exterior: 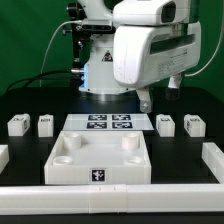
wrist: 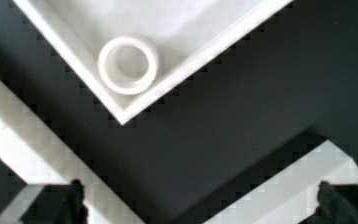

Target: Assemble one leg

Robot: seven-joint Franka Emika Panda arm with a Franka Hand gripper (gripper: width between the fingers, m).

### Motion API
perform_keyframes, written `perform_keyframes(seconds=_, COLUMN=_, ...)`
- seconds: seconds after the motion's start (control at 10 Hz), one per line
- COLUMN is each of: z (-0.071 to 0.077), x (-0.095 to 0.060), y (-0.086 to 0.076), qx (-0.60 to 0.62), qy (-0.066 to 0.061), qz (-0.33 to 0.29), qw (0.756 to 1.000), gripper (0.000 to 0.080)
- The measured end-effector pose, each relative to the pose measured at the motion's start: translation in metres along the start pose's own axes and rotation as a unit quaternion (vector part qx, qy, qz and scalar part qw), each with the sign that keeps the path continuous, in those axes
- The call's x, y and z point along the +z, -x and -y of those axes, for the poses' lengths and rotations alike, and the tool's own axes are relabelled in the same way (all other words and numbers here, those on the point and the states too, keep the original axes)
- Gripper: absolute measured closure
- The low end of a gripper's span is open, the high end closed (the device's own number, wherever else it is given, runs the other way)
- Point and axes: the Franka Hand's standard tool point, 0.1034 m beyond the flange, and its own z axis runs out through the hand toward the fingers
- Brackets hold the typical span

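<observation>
Pincer (wrist: 185, 203) wide open & empty, hanging above the counter (exterior: 30, 105) by the tray's front corner on the exterior view's right.
All 4 legs (exterior: 167, 125) stand on the counter in a row behind the tray, none gripped: 2 beyond its back corner on the exterior view's left, 2 beyond the one on the exterior view's right, w/ the marker board (exterior: 108, 123) flat btw the pairs, just behind the tray's back wall. Wrist view: a tray corner w/ round socket (wrist: 126, 62); fingers (wrist: 43, 202) well apart, white frame bars & dark counter btw them.
</observation>
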Motion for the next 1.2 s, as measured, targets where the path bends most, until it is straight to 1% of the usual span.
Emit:
perform_keyframes(seconds=0.9, z=0.0, x=0.0, y=0.0, qx=0.0, qy=0.0, qz=0.0, qw=1.0, gripper=0.015)
perform_keyframes(seconds=1.0, z=0.001, x=0.0, y=0.002, qx=-0.005, qy=0.0, qz=0.001, qw=1.0, gripper=0.015)
perform_keyframes(seconds=1.1, z=0.003, x=0.002, y=0.01, qx=-0.017, qy=-0.002, qz=0.005, qw=1.0, gripper=0.015)
perform_keyframes(seconds=1.2, z=0.005, x=0.004, y=0.023, qx=-0.045, qy=-0.004, qz=0.007, qw=0.999, gripper=0.015)
